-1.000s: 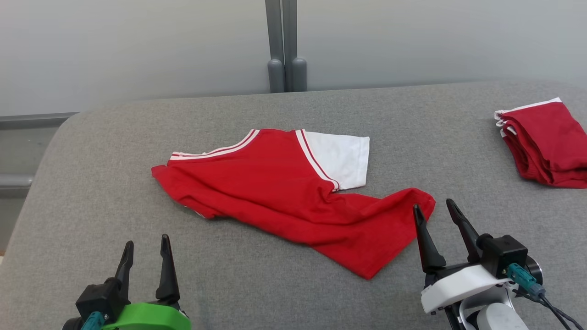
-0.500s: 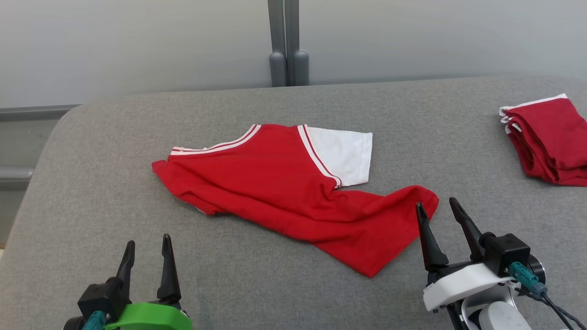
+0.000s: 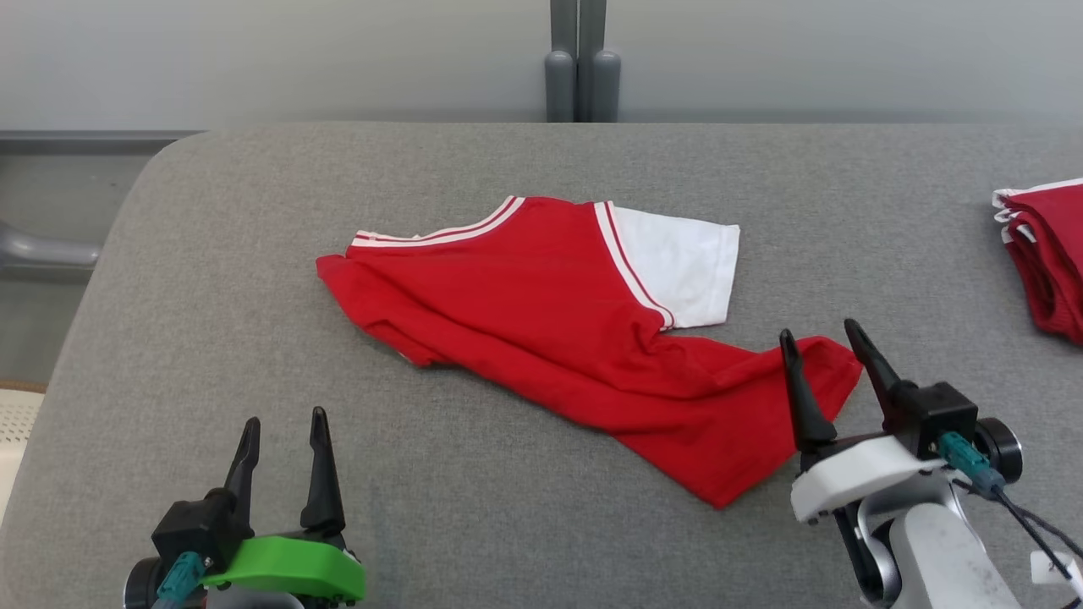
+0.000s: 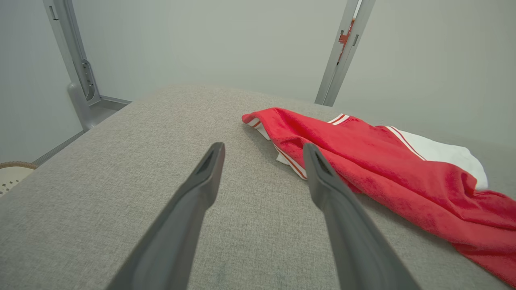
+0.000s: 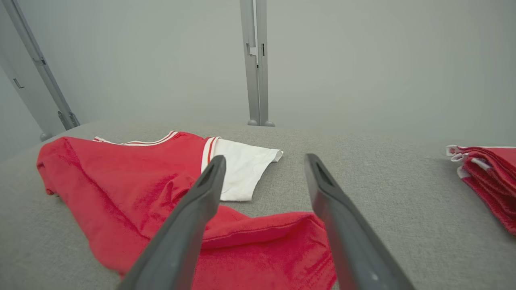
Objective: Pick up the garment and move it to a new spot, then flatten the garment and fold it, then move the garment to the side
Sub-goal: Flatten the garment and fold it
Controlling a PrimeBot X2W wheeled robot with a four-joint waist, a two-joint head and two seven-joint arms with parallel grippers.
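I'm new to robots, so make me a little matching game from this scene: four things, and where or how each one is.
1 shirt
2 folded pile
3 left end effector
4 right end effector

A at the table's right edge
B open, over bare table
C open, at the shirt's right corner
D lying rumpled mid-table

Pairs: 1-D, 2-A, 3-B, 4-C

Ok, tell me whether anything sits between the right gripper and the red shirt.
Nothing visible does. The right gripper stands open, its fingers framing the near corner of the red shirt on the grey surface.
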